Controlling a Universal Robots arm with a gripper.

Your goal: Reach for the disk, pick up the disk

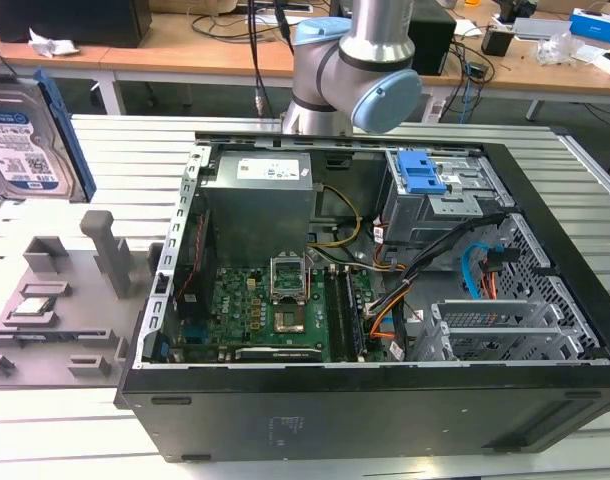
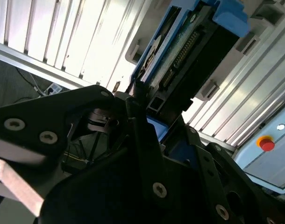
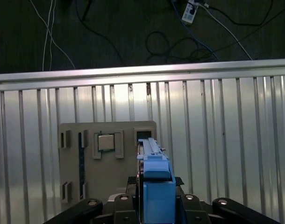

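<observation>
**Well, the disk (image 1: 20, 140) sits clamped in my claw (image 2: 142, 105)**

The black desktop computer case (image 1: 385, 420) lies open on the slatted aluminium table (image 1: 125, 160). My grey-and-blue arm (image 1: 365, 60) rises behind it, cut off by the upper edge of the exterior view. At the exterior view's left, apart from the case, lies the flat grey plastic fixture plate (image 1: 45, 320).

The disk is a rectangular silver-grey metal hard drive with a white-and-blue label and a blue plastic frame. It stands upright beyond that plate, one side cut off by the picture's edge. I cannot tell whether anything under it touches it.

My claw is closed on it. In the second wrist view a black finger (image 2: 147, 140) lies against its connector end, though my own housing hides most of the grip. In the first wrist view the drive shows edge-on, covering part of the plate beside a small square silver chip (image 3: 106, 141).
</observation>
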